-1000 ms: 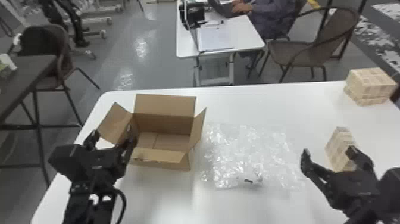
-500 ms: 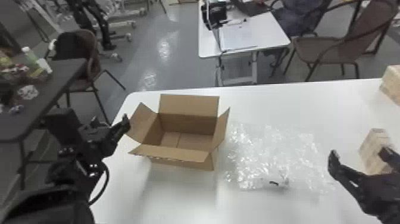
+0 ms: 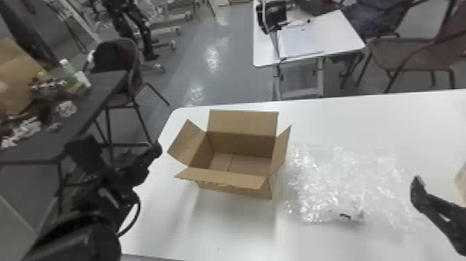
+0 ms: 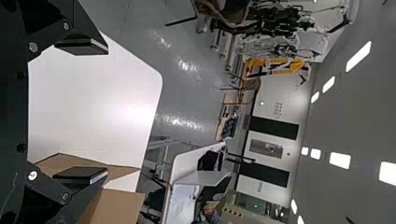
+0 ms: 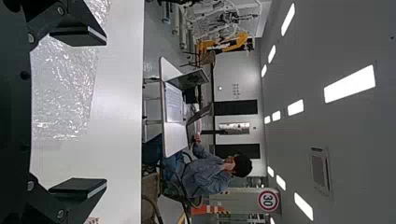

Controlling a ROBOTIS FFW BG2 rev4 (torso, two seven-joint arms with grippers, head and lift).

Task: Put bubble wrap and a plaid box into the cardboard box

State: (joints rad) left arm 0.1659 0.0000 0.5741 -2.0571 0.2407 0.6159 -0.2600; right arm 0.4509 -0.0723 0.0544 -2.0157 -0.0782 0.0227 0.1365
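Note:
The open cardboard box (image 3: 239, 185) stands on the white table with its flaps spread. My left gripper (image 3: 143, 153) is left of it, by the table's left edge; in the left wrist view the left gripper (image 4: 88, 111) is open, with nothing between its fingers. Flat bubble wrap (image 3: 341, 184) lies right of the box, not touching my grippers. At the head view's right edge is my right gripper (image 3: 433, 206), just right of the wrap; the right wrist view has the right gripper (image 5: 81, 114) open and empty. A sliver of the plaid box (image 3: 462, 180) shows beyond it.
A dark side table (image 3: 104, 83) with clutter stands to the left beyond a chair (image 3: 128, 69). Behind the work table (image 3: 346, 118) is a smaller white desk (image 3: 333, 38), with a seated person and more chairs near it.
The head view has turned left, so the table's things sit farther right in it. My left gripper has moved leftward, away from the cardboard box's near left corner.

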